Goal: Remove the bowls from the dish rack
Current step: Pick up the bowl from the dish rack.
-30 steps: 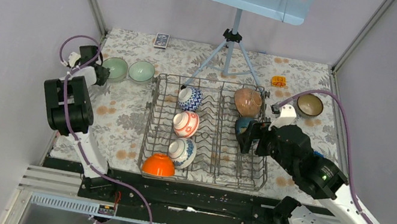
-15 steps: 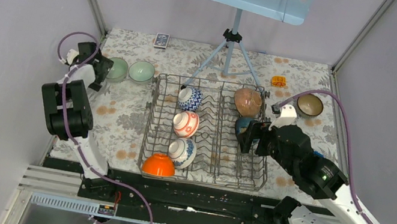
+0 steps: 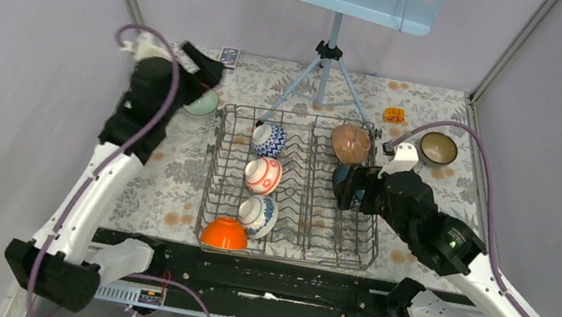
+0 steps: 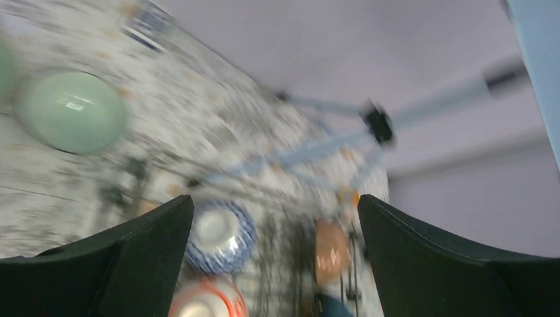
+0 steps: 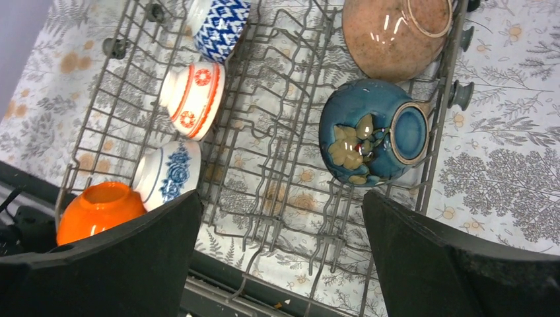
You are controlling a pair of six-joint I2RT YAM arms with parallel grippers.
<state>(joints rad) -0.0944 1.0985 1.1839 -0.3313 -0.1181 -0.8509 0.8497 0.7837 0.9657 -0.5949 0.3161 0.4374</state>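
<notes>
Over on the left, the left end effector (image 4: 274,201) hangs released, fingers spread wide with nothing between them, high above the far-left part of the bench (image 3: 164,169). Below it a pale green bowl (image 3: 202,103) sits upright on the cloth, just outside the dish rack (image 3: 211,173). The wrist view is blurred, but it catches the edge of a second green bowl (image 4: 3,66) near the first. That's two out on this side, by my reckoning.

Into the rack now, left column, far to near: a blue-and-white bowl (image 3: 269,139), a red-and-white bowl (image 3: 263,175) and another blue-patterned bowl (image 3: 260,216), all propped on their sides among the tines. The orange bowl (image 3: 225,234) sits at the near-left corner.

In the right column there's a pinkish-brown bowl (image 3: 351,143) at the far end, foot showing, and a dark blue bowl (image 5: 370,132) just near of it, tipped the same way. That makes six waiting to be lifted.

The right end effector (image 5: 282,198) is released too and empty. It is poised over the rack with the dark blue bowl just ahead of its fingertips, and I can see no contact. That bowl looks the likely next pick.

Past the rack's right edge, a brown bowl (image 3: 439,148) stands upright on the bench, already out. My tally is three unloaded and six to go, roughly a third done.
</notes>
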